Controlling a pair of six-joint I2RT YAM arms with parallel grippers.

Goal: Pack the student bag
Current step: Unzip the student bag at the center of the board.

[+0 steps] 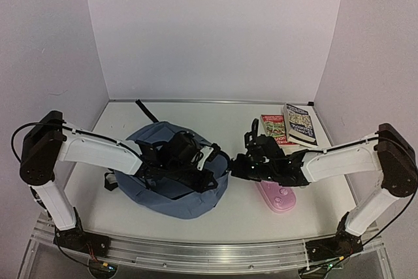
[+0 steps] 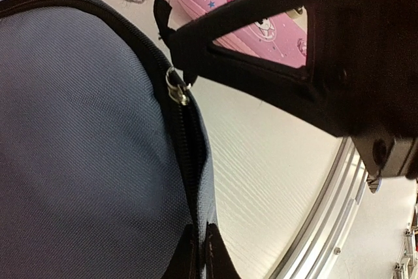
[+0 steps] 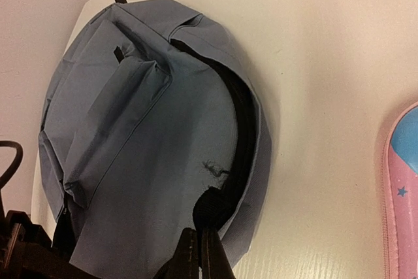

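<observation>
Two robot arms are working the rim of the student bag [image 1: 179, 206], which is lying flat on the white table [image 1: 261, 230], left of centre and under the left arm. The left gripper [image 2: 199, 243] is clamping its jaws onto the slate-blue cloth right beside the zip track, apparently to pin that edge down so the bag is not dragging along when the zip is pulled. The right gripper [image 3: 199, 256] is reaching in from the other side, its jaws pressed together on a black fabric tab [image 3: 210, 204] at the end of the zip, just beside the metal slider [image 2: 176, 89]. The two grips are sitting close together on the same seam, one anchoring and one seemingly ready to pull. The bag's mouth [image 3: 243, 122] is gaping only as a narrow dark slit along the curved side, likely too tight for packing as it is. The pink pencil case [image 1: 277, 197] is waiting on the table just right of the bag, under the right arm, while two books [image 1: 287, 127] are lying side by side near the far right corner, well apart from the bag, none of them yet inside
</observation>
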